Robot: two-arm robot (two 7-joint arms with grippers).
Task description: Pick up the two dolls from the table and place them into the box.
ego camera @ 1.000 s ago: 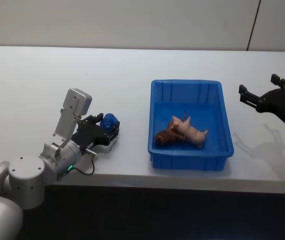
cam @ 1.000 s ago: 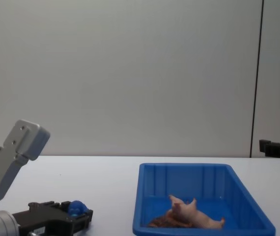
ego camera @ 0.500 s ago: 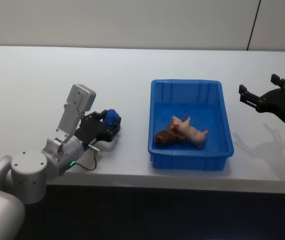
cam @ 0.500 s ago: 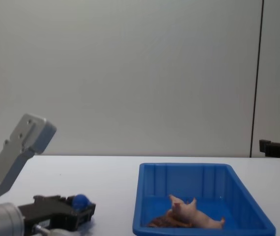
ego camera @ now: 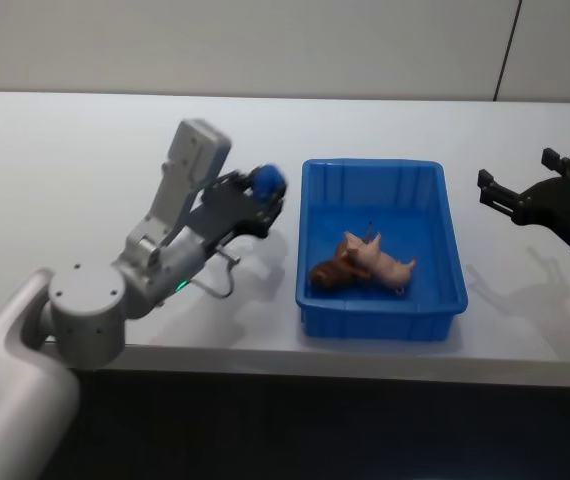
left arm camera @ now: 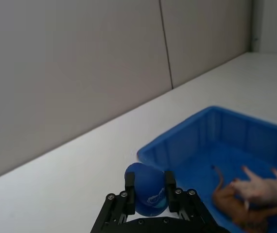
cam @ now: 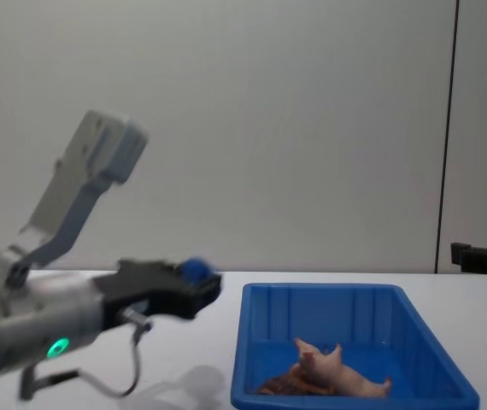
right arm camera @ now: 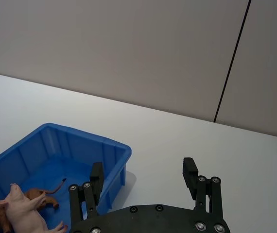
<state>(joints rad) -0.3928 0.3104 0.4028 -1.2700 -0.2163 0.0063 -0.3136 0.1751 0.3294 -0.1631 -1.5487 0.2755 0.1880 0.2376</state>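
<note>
Blue duck (left arm camera: 148, 188) clamped in left tool (left arm camera: 149, 185).

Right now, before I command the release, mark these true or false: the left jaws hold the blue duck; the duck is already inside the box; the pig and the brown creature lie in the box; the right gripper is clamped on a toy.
1. The left gripper holds the blue duck between its jaws. True.
2. The duck is already inside the box. False: it is held above the table, just off the box's left wall.
3. The pink pig and the brown creature lie together on the box floor. True.
4. The right gripper is clamped on a toy. False: it hovers open and empty to the box's right.
</note>
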